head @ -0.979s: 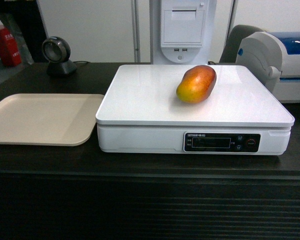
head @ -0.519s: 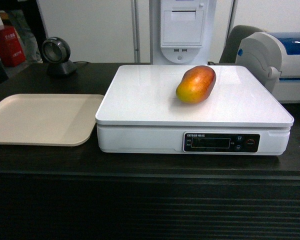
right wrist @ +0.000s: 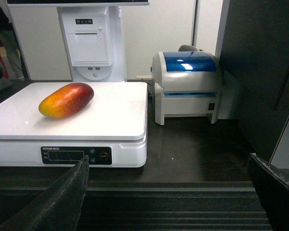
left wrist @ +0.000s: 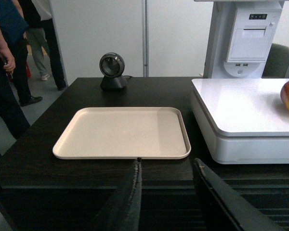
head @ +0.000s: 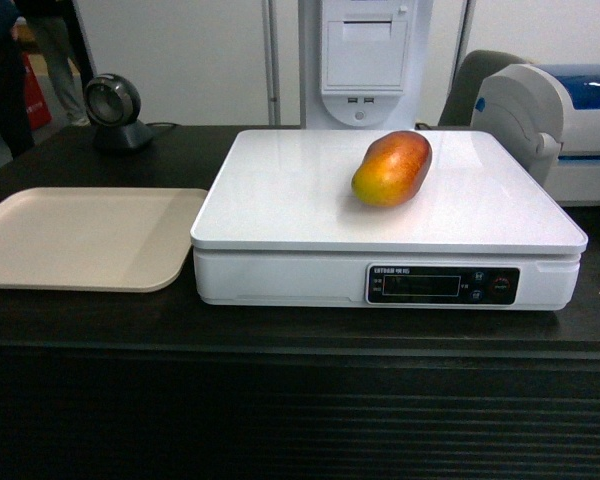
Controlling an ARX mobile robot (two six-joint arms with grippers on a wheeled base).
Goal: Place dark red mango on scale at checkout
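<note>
A: Starting at the far left, what is there?

B: People stand (left wrist: 7,62) on the grey floor beside the counter; only legs, dark clothes and one hand show. Next comes a round black barcode scanner on a stand (head: 113,110), at the back of the dark brown-black checkout counter (head: 100,310) with its horizontally ribbed front.

A: And in front of the scanner?

B: A flat beige plastic tray (head: 80,238) with rounded corners lies on the countertop, its right edge just beside the scale, the two apart by a thin gap in the left wrist view.

A: Then the scale itself?

B: Yes, a large white rectangular platform scale (head: 280,200) with a glossy top and a black display strip with buttons on its front. The oblong dark red mango (head: 391,168) (red at the far end, fading to orange-yellow at the near end) lies on the platform, right of centre and toward the back, free of both arms.

A: Behind and to the right?

B: A white receipt printer column (head: 365,60) rises behind the scale, and a white label printer with a blue lid (right wrist: 187,86) sits right of it.

A: The tools?

B: The left gripper (left wrist: 166,192) hangs in front of the counter edge with its dark fingers moderately parted, holding nothing. The right gripper (right wrist: 168,192) is spread very wide, also bare.
</note>
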